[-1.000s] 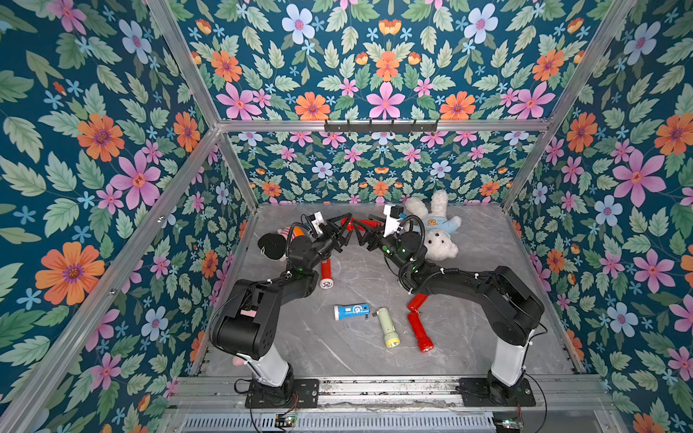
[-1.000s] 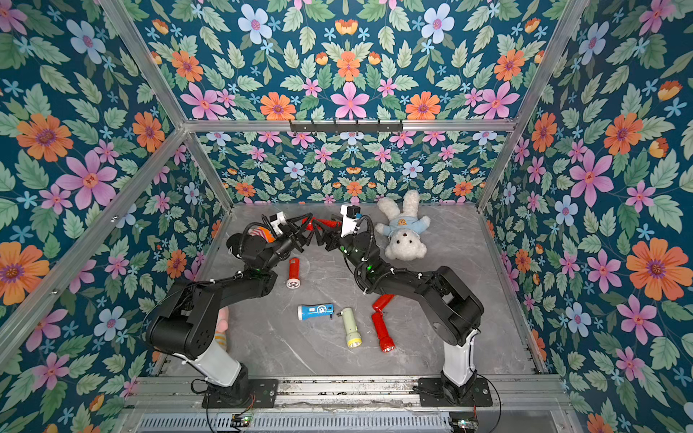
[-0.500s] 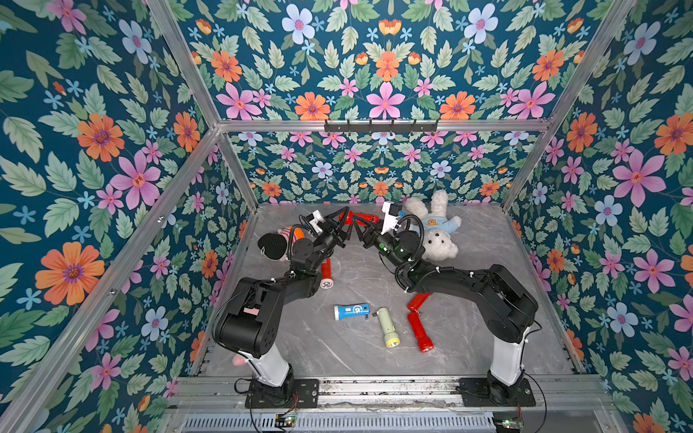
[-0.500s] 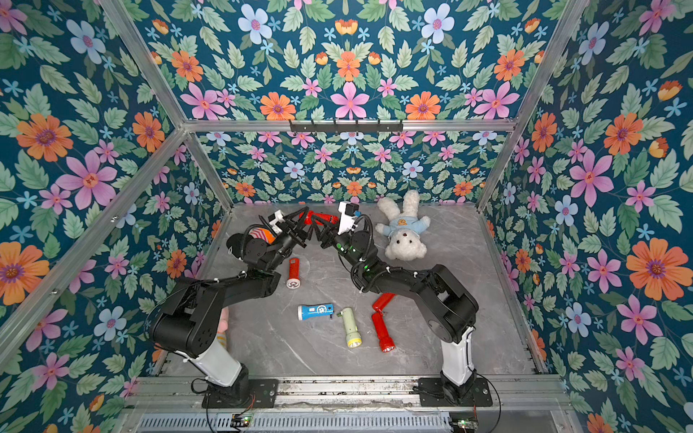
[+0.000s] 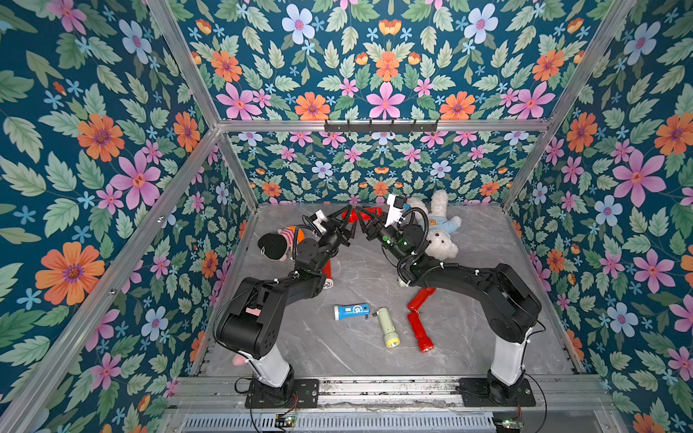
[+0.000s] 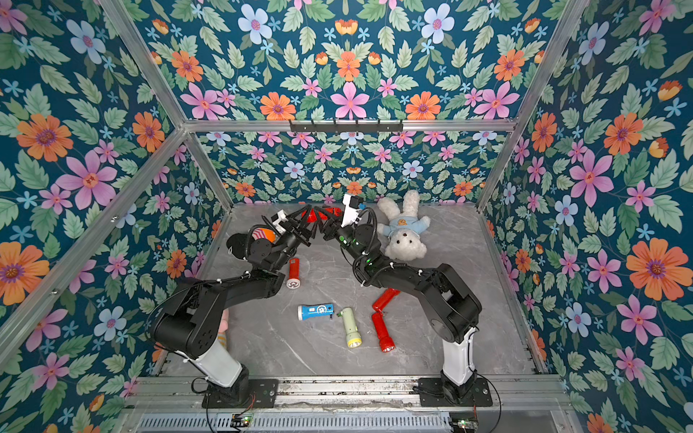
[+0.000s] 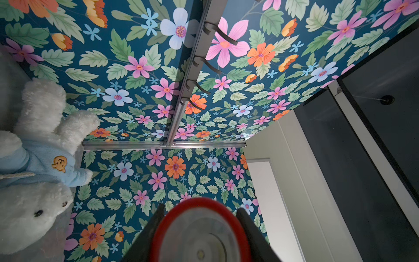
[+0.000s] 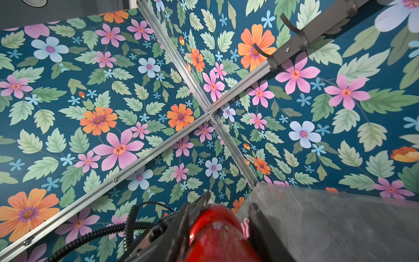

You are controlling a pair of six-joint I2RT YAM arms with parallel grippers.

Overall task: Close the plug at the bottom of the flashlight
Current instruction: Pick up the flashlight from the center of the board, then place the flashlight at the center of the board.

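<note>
A red flashlight (image 5: 360, 213) (image 6: 325, 213) hangs above the back of the grey table, gripped at both ends. My left gripper (image 5: 347, 222) (image 6: 305, 222) is shut on its head end. In the left wrist view the lens (image 7: 199, 236) faces the camera between the black fingers (image 7: 156, 224), and the left gripper (image 7: 200, 207) closes on its red rim. My right gripper (image 5: 366, 222) (image 6: 327, 223) is shut on the other end. In the right wrist view the red flashlight (image 8: 215, 233) fills the right gripper (image 8: 226, 207). The plug is hidden.
Lying on the table are a blue flashlight (image 5: 351, 311), a pale green one (image 5: 388, 328) and two red ones (image 5: 420, 331) (image 5: 422, 298); another red one (image 5: 327, 275) lies under the left arm. A white teddy bear (image 5: 437, 228) and a doll (image 5: 279, 243) lie at the back.
My right gripper has shut on the free end of the red flashlight. The left gripper has kept its hold.
</note>
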